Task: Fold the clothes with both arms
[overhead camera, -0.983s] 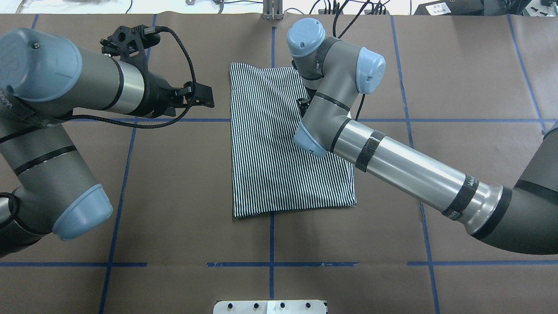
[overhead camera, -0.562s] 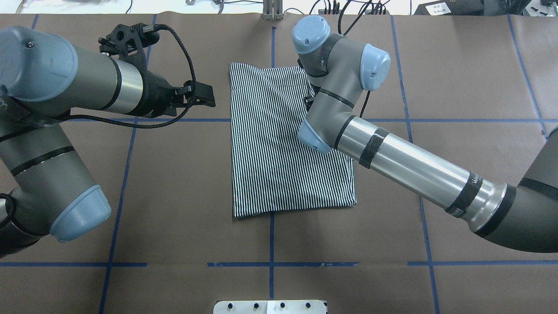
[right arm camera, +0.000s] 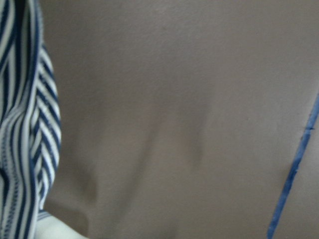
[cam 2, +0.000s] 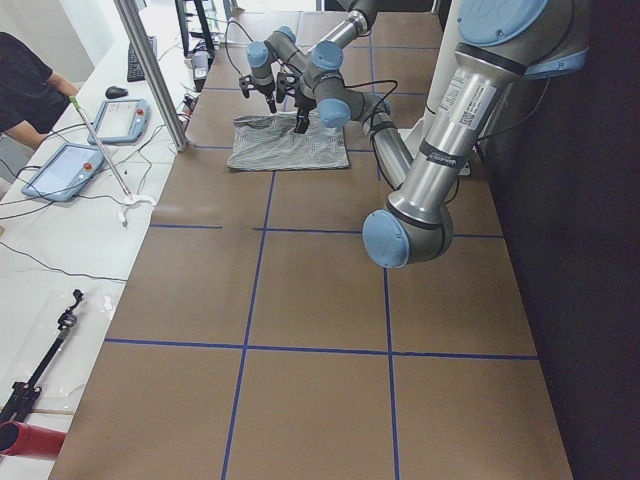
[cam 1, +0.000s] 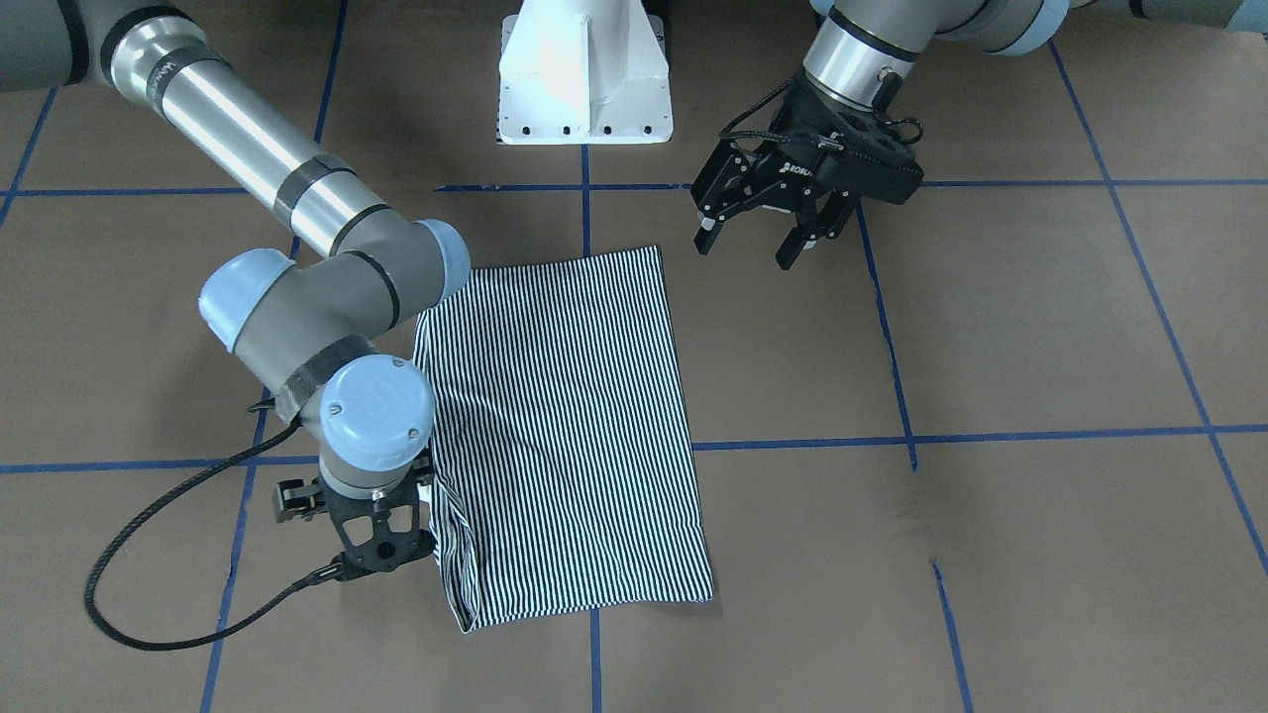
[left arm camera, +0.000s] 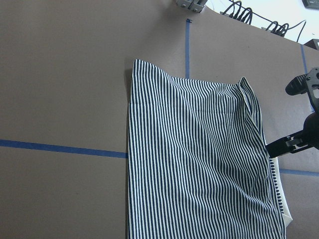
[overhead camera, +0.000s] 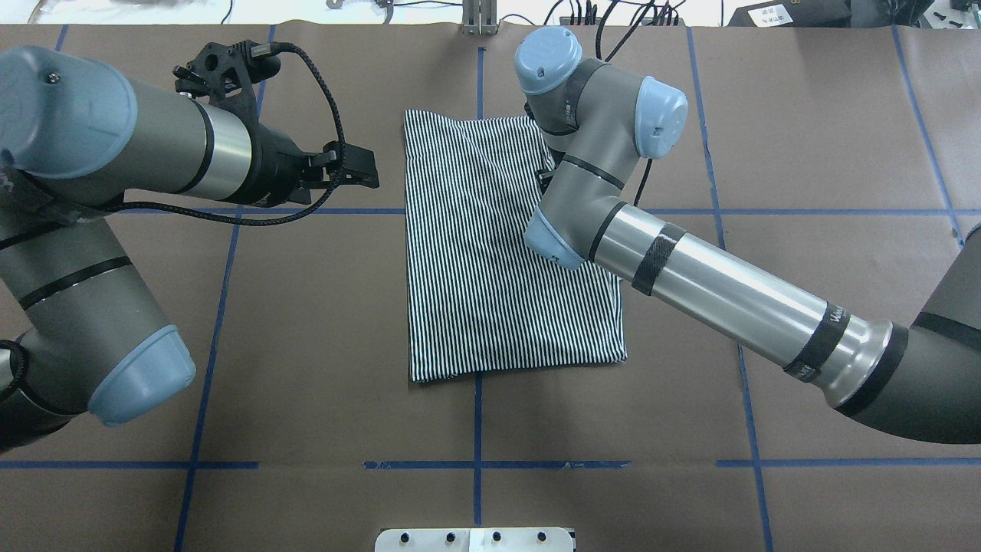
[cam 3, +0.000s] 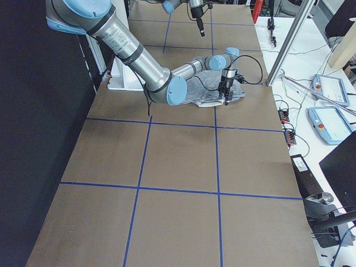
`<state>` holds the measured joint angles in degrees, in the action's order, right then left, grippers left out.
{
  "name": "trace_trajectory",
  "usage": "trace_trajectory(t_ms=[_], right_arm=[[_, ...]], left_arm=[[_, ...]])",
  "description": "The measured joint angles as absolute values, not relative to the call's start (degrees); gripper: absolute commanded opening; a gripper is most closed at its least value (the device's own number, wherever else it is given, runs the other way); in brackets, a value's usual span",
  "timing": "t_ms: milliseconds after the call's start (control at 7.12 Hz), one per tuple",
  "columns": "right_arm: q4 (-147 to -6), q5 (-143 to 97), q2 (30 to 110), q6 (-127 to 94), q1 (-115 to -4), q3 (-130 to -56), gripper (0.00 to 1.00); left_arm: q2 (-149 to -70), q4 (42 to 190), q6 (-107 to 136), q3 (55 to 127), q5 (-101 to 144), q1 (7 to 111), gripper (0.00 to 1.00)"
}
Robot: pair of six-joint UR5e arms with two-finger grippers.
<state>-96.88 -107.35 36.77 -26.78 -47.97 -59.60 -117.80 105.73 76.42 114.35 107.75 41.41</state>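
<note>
The striped shirt (overhead camera: 490, 253) lies folded into a tall rectangle at the table's middle (cam 1: 575, 426) (left arm camera: 199, 164). My left gripper (overhead camera: 372, 175) hovers open and empty above the table, apart from the shirt's left far edge (cam 1: 745, 250). The right arm's wrist (overhead camera: 571, 130) stands over the shirt's far right edge and hides its gripper from above. In the left wrist view the right gripper (left arm camera: 273, 147) touches that edge, which stands up in a small ridge; I cannot tell whether it is open or shut. Striped cloth (right arm camera: 20, 124) fills the left of the right wrist view.
The white pedestal base (cam 1: 584, 79) stands at the robot's side of the table. Blue tape lines (overhead camera: 477, 429) grid the brown table. A side bench with tablets (cam 2: 105, 120) and a seated person (cam 2: 25, 85) lies beyond the far edge.
The right arm's wrist has shifted slightly to the right and outward, away from the shirt. The left arm and the shirt have hardly moved.
</note>
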Motion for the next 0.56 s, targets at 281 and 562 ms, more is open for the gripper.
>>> trace_trajectory(t_ms=[281,562], right_arm=[[-95.97,-108.16,33.95,-27.48,-49.56,-59.83,1.00],[-87.46,-108.36,31.19,-34.31,-48.12,-58.16,1.00]], left_arm=[[-117.79,105.73,76.44,114.35,107.75,41.45,1.00],[-117.72,105.73,76.36,114.33,107.75,41.51,1.00]])
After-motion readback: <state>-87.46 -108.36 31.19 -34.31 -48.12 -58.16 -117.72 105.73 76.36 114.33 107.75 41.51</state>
